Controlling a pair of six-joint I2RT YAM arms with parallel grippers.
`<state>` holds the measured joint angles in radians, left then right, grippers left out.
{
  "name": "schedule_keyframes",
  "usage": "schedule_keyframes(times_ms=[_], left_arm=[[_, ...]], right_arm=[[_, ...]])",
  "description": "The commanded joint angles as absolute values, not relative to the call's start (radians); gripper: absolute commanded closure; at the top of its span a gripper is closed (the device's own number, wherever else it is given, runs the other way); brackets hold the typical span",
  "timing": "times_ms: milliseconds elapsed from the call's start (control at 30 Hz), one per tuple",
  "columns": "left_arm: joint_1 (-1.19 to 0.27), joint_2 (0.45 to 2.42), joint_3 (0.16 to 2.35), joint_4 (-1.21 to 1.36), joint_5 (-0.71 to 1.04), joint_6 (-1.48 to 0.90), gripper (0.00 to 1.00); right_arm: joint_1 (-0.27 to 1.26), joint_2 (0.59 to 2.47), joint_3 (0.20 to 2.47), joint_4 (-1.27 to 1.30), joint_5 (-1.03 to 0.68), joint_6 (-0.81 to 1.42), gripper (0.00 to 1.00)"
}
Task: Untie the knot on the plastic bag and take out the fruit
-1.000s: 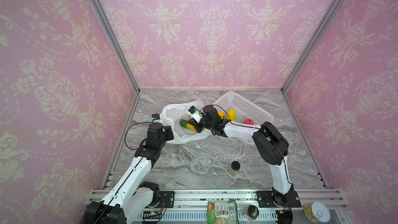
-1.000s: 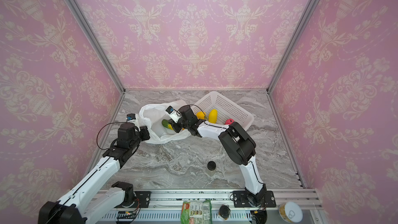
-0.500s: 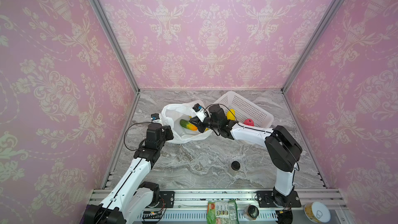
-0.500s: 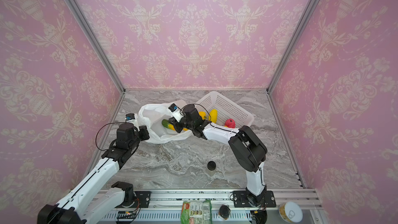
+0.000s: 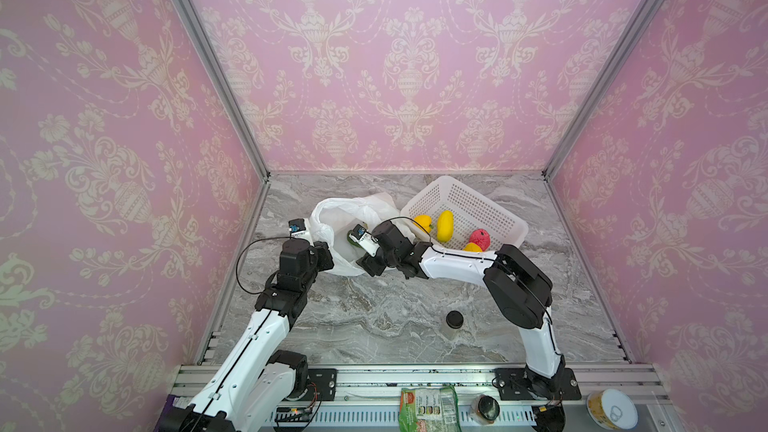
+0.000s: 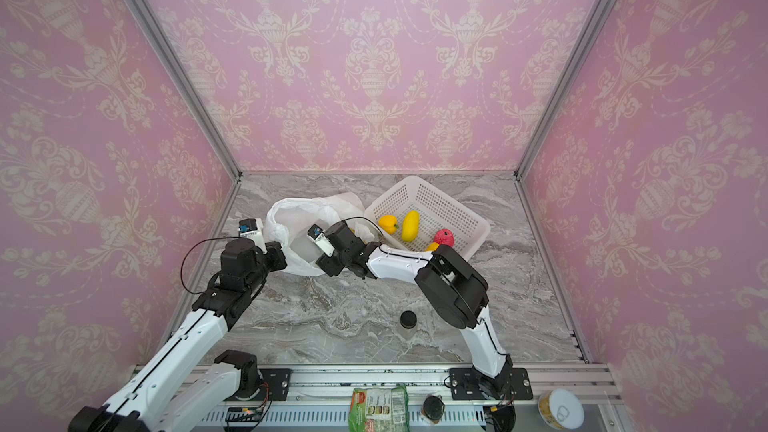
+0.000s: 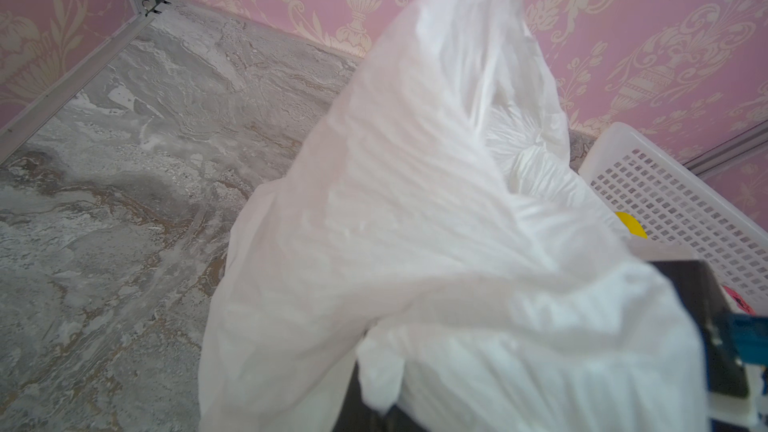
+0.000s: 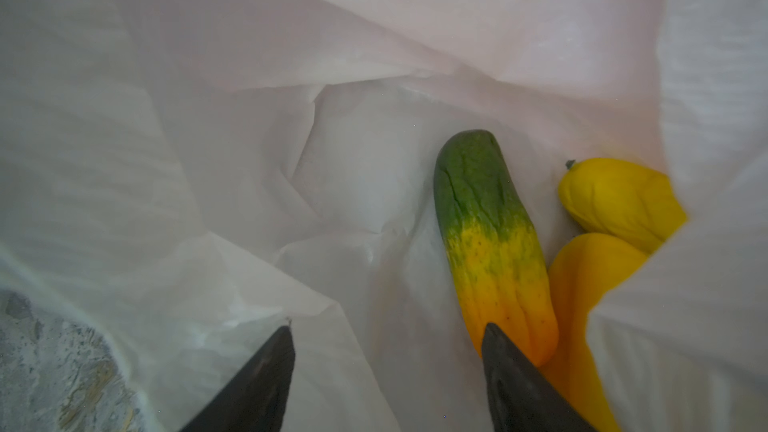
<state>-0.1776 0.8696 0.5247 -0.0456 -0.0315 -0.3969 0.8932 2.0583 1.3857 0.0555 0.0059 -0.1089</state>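
- Reaching into the gaping mouth of the plastic bag (image 5: 345, 211), the right gripper (image 8: 386, 371) has its jaws spread wide with nothing between them. One finger is just beside the green-and-orange fruit (image 8: 490, 238) on the bag's floor.
- The step in hand looks like picking that fruit. The jaws should sit across its narrow width near the middle and close only when both fingers are clear of the loose film underneath.
- Two yellow fruits (image 8: 619, 197) lie against it, partly under a fold. A straight lift out of the mouth should avoid dragging them or snagging the plastic.
- The left gripper (image 5: 328, 253) is clamped on the bag's rim and holds it up. That lift is what gives the right arm room; if it goes slack, the film would likely fall over the fruit.
- Only the right wrist view shows inside the bag: the three pieces and the gap between the fingers. In both top views the right wrist hides nearly all of that.
- The top views show the white basket (image 5: 478, 201) just beside the bag, with four pieces lying in it, among them a pink-red one (image 5: 479, 238).
- The left wrist view gives mostly the bag's outer skin (image 7: 415, 201), which drapes over that arm's own fingers, plus a corner of the basket.
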Motion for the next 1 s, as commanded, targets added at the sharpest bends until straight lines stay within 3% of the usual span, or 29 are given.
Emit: schedule_keyframes(times_ms=[0, 367, 567, 967], left_arm=[[-0.17, 0.87, 0.514, -0.046, -0.017, -0.388, 1.0], [-0.17, 0.883, 0.512, -0.035, 0.002, -0.391, 1.0], [-0.17, 0.855, 0.506, -0.047, 0.0, -0.391, 1.0], [-0.17, 0.863, 0.506, -0.037, 0.001, -0.391, 1.0]], right_arm=[[0.908, 2.024, 1.313, 0.045, 0.107, -0.145, 0.19], [0.912, 1.974, 1.211, 0.108, 0.125, -0.12, 0.19], [0.91, 1.984, 1.332, 0.098, 0.129, -0.107, 0.17], [0.862, 2.296, 1.747, -0.104, 0.229, -0.111, 0.11]])
